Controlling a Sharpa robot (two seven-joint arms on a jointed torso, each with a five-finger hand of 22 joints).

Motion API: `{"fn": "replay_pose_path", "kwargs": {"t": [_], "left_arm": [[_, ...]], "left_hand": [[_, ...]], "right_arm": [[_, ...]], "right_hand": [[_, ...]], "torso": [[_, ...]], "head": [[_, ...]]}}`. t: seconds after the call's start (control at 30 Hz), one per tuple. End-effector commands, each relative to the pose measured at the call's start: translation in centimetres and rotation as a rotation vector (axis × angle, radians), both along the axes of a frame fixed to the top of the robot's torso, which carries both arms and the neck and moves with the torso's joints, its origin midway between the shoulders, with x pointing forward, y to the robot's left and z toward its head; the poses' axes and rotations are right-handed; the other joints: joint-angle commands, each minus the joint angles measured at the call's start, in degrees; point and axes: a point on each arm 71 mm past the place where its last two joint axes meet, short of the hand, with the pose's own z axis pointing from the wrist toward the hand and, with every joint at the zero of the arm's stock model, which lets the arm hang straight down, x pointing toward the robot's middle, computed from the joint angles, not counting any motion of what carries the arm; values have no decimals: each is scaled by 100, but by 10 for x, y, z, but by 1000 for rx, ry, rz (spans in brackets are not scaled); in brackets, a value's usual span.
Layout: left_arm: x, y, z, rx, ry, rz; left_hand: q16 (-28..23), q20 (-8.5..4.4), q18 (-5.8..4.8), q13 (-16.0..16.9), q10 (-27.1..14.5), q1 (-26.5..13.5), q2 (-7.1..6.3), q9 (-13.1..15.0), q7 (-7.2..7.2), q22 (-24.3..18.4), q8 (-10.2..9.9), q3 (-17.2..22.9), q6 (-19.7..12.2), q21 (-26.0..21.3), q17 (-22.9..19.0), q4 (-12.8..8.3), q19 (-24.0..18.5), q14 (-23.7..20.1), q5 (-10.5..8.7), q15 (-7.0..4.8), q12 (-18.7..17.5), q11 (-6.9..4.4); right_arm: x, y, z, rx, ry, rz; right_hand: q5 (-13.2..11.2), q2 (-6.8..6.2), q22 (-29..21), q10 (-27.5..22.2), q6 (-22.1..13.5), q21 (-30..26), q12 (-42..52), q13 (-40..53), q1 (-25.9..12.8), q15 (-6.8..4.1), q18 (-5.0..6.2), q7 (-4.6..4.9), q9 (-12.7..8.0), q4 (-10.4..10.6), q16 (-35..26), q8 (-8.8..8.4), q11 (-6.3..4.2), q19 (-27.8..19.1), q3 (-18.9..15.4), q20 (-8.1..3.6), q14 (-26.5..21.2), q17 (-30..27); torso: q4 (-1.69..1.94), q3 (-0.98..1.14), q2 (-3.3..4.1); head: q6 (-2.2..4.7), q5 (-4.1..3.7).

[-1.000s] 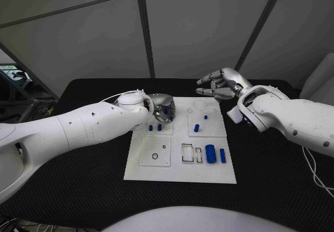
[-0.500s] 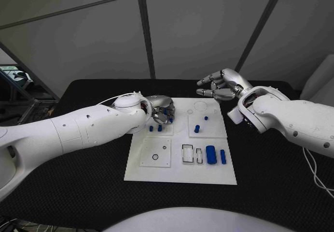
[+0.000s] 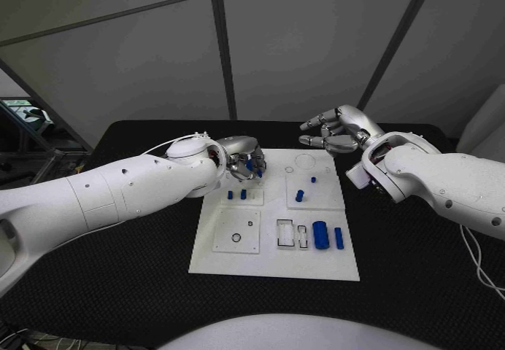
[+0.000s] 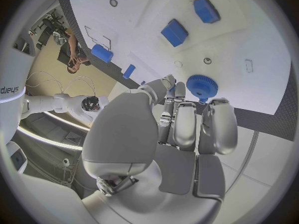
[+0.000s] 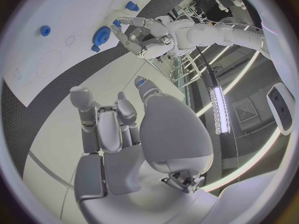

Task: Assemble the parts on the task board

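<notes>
I see the black bench (image 3: 126,292) in front of me, and the white task board (image 3: 276,262) lies in the middle of it.

My left arm (image 3: 105,193) reaches in over the bench's left side. My right arm (image 3: 452,182) comes in over the right side.

My left hand (image 3: 242,162) is at the far left corner of the task board. Its fingertips hold a small blue piece, and a round blue gear (image 4: 202,86) is beside them. The gear has little teeth all round its edge. The gear sits on the board.

My right hand (image 3: 335,130) is up over the far edge of the task board, near the far right corner. Its fingers (image 5: 102,124) are bent in a little and set apart, and it holds nothing.

On the task board, near its right edge, lie a fat blue peg (image 3: 320,234) and a thin blue peg (image 3: 338,238), side by side. Two small blue blocks (image 3: 238,195) sit close together just beside my left hand, toward the near side. A small blue piece (image 3: 300,195) stands in the plate on the far right part of the board, and a tiny blue piece (image 3: 312,177) sits a bit farther back.
</notes>
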Motion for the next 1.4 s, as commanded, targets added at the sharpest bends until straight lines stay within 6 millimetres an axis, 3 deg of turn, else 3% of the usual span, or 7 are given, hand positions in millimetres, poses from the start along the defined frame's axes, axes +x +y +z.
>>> {"fn": "replay_pose_path", "kwargs": {"t": [0.03,0.47,0.57,0.97,1.4], "left_arm": [[0,4,4,-30,1,10],[1,33,2,-11,56,69],[1,36,0,-2,69,75],[3,46,-6,28,104,97],[4,48,-10,47,131,99]], "left_hand": [[22,32,-38,-7,23,-70,-5,3,-1,406,-35,13,43,29,1,4,37,122,1,38,-32,5],[21,36,-37,-15,26,-89,-19,-3,4,403,-51,5,42,24,-11,1,37,121,1,42,-54,12],[19,39,-36,-21,27,-105,-37,-9,7,402,-67,-5,36,19,-24,-4,36,118,0,46,-73,17],[19,42,-36,-26,29,-117,-52,-13,10,401,-80,-16,32,17,-32,-8,36,116,-1,49,-89,21],[12,44,-36,-26,55,-121,-49,-13,6,402,-82,-23,52,15,-51,-14,37,110,-2,50,-94,17]], "right_arm": [[0,1,1,0,-4,9],[1,1,0,-2,-2,9],[1,1,0,-2,-1,9],[2,2,0,-2,-1,10],[1,1,0,-2,-1,10]], "right_hand": [[17,52,7,-12,-11,-24,2,8,-24,-46,96,-15,-4,26,-16,39,-1,-9,14,-5,156,9],[16,57,1,-13,-10,-28,1,5,-25,-46,97,-15,-3,31,-24,42,-1,-10,13,-6,155,-3],[16,57,1,-13,-10,-28,1,5,-25,-46,97,-15,-3,31,-24,42,-1,-10,13,-6,155,-3],[16,57,1,-13,-10,-28,1,5,-25,-46,97,-15,-3,31,-24,42,-1,-10,13,-6,155,-3],[16,57,1,-13,-10,-28,1,5,-25,-46,97,-15,-3,31,-24,42,-1,-10,13,-6,155,-3]], "torso": [[2,-1,0],[-2,5,3],[-8,2,1],[-12,7,5],[-8,-1,5]], "head": [[9,19],[-13,71],[-41,64],[-31,53],[-44,33]]}}
